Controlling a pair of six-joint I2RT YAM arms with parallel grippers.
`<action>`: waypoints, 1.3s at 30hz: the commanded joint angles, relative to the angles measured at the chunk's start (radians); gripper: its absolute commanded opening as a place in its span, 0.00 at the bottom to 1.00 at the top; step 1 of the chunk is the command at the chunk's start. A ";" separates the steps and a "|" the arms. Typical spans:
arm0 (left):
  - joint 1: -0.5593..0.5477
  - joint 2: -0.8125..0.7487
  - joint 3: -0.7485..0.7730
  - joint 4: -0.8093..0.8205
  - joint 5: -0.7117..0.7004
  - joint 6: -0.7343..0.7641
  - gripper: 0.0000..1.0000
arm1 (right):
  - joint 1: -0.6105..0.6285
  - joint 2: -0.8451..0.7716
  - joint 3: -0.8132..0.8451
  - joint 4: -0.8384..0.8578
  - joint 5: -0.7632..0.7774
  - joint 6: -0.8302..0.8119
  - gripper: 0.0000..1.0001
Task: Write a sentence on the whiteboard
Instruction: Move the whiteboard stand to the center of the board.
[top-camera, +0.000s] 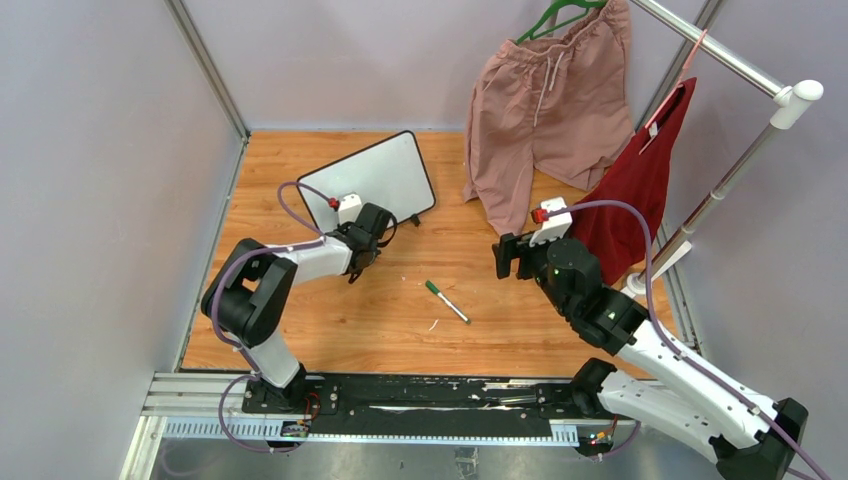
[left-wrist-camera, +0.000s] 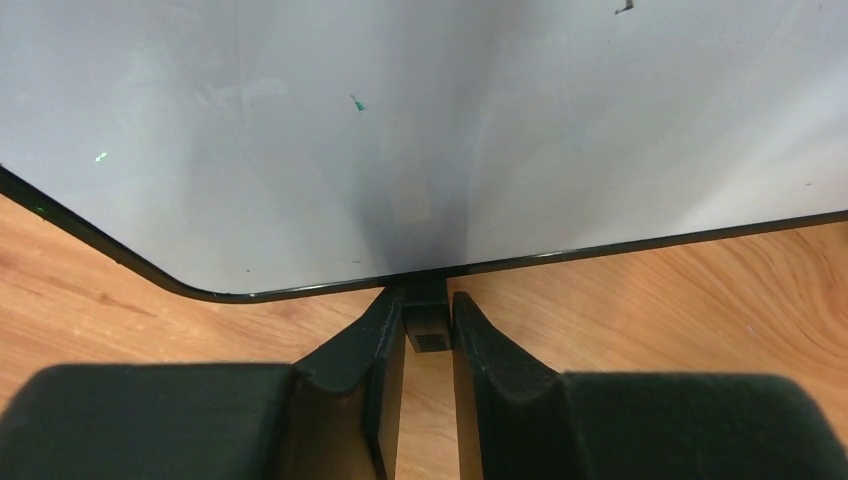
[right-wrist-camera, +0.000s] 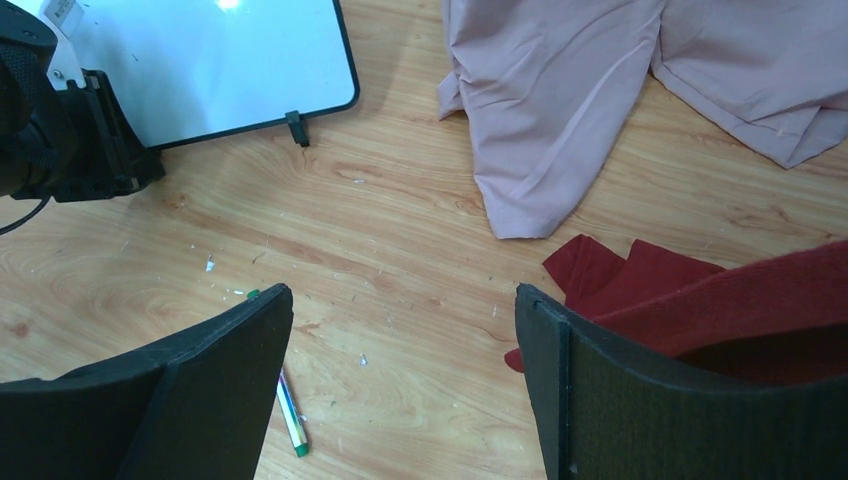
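Note:
The whiteboard (top-camera: 385, 172) stands tilted at the back left of the wooden table, its white face (left-wrist-camera: 300, 130) bare except for a tiny green speck (left-wrist-camera: 357, 103). The sentence is out of view. My left gripper (top-camera: 360, 228) (left-wrist-camera: 428, 305) is at the board's lower edge, shut on one small black foot (left-wrist-camera: 428, 328). The board's other foot (right-wrist-camera: 296, 128) stands free. A green-capped marker (top-camera: 447, 301) (right-wrist-camera: 291, 415) lies on the table between the arms. My right gripper (top-camera: 510, 256) (right-wrist-camera: 403, 295) hovers open above the table, right of the marker, with nothing between its fingers.
Pink shorts (top-camera: 545, 100) hang on a green hanger (top-camera: 560, 12) and drape onto the table at the back right. A dark red garment (top-camera: 640, 180) hangs from a metal rack (top-camera: 720, 190) beside my right arm. Grey walls enclose the table.

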 joint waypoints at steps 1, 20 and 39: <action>-0.052 0.008 -0.009 0.010 0.105 0.071 0.00 | 0.014 -0.029 -0.009 -0.024 -0.006 0.019 0.85; -0.162 0.016 -0.071 0.116 0.180 0.102 0.00 | 0.014 -0.062 -0.001 -0.075 0.009 0.016 0.85; -0.238 0.024 -0.039 0.041 0.163 -0.037 0.00 | 0.014 -0.061 0.002 -0.084 0.001 0.028 0.85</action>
